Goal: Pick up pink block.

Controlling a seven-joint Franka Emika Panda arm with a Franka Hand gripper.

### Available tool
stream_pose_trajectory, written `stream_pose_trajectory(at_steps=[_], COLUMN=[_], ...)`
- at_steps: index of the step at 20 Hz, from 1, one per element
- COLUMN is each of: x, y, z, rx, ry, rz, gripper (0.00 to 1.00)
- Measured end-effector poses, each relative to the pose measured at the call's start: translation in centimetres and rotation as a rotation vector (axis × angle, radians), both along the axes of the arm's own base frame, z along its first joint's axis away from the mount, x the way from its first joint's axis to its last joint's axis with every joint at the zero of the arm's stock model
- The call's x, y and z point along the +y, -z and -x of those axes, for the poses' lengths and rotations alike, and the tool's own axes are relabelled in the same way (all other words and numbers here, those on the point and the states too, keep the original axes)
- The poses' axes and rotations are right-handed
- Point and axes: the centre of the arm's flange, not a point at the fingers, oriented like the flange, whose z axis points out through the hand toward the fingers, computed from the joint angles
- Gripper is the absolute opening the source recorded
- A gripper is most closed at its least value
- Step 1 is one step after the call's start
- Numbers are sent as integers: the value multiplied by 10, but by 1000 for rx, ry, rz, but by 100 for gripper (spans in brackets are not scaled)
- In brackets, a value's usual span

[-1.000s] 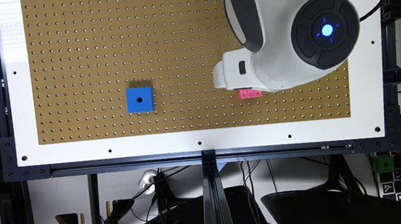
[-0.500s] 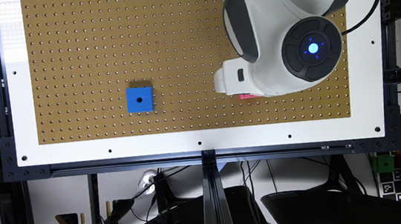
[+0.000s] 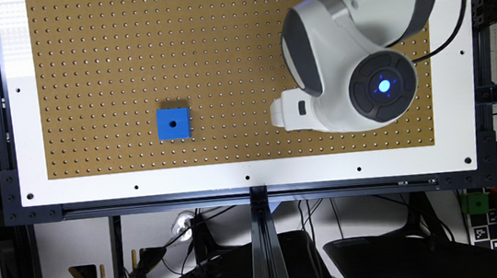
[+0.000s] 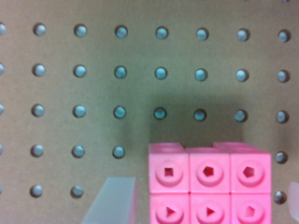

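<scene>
My hand [image 4: 212, 203] is spread wide, one finger [image 4: 112, 200] on either side of the pink block [image 4: 209, 184], which lies flat on the pegboard worktop [image 4: 93, 70] between them, so a close should catch it. The blue cube [image 3: 173, 123] sits well apart.

Bright overhead light glares off the white frame [image 3: 18, 66] beside the pegboard [image 3: 128, 54], while the close wrist view looks soft, shadowed.
</scene>
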Motion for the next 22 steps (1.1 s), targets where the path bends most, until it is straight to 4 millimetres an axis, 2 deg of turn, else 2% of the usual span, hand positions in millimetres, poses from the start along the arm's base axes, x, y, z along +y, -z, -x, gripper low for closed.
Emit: stream_pose_trajectory(at_steps=[6,12,13,22], x=[1,1,2,-1], y=[14,16,15,13], z=[-2,-2,-2,-3], rx=[11,15,13,16], ry=[1,1,0,4], rz=[4,4,3,8], gripper=[100,100,0,0])
